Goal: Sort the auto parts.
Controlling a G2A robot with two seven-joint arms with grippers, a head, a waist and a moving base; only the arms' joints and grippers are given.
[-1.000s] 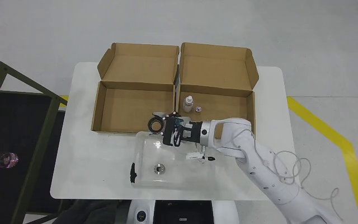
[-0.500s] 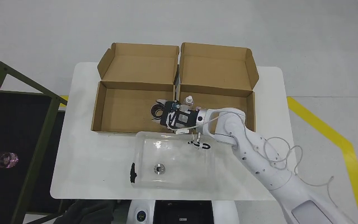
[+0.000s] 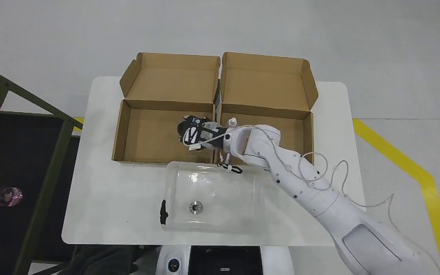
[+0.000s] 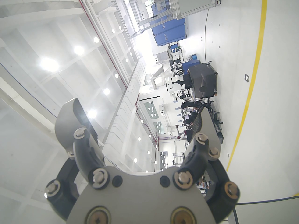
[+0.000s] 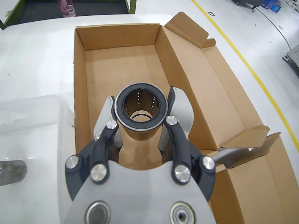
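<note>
At the near edge of the table (image 3: pixel 103 172), the clear tray (image 3: pixel 180 180) holds a small metal part (image 3: pixel 197 205) on its floor, and a thin black piece (image 3: pixel 163 212) lies at its left rim. Both look like parts waiting to be sorted, so the job appears only partly done.

Just beyond the tray, the right gripper (image 5: pixel 141 97) hangs over the right end of the left box (image 3: pixel 148 134). Its two fingers are closed against the sides of a black cylindrical bearing (image 5: pixel 141 124), gripping it across the width, and the open bore faces the wrist camera. The bearing is in the air above the cardboard floor, not yet set down. As I judge it, the step in hand is placing this piece, and lowering and letting go are left to do.

Beside it, the right box (image 3: pixel 289 130) has a small white bottle (image 3: pixel 233 123) standing near its inner wall, which suggests at least one item is already sorted. Farther back, the lids of both boxes stand open.

The right arm comes in from the near right corner and stretches on a slant across the tray's far right corner and the near left corner of the right box. Its wrist is turned so that the fingers point toward the left box.

The left gripper (image 4: pixel 136 115) points roughly level out across the room, away from the table. Its fingers are spread wide with nothing between them.
</note>
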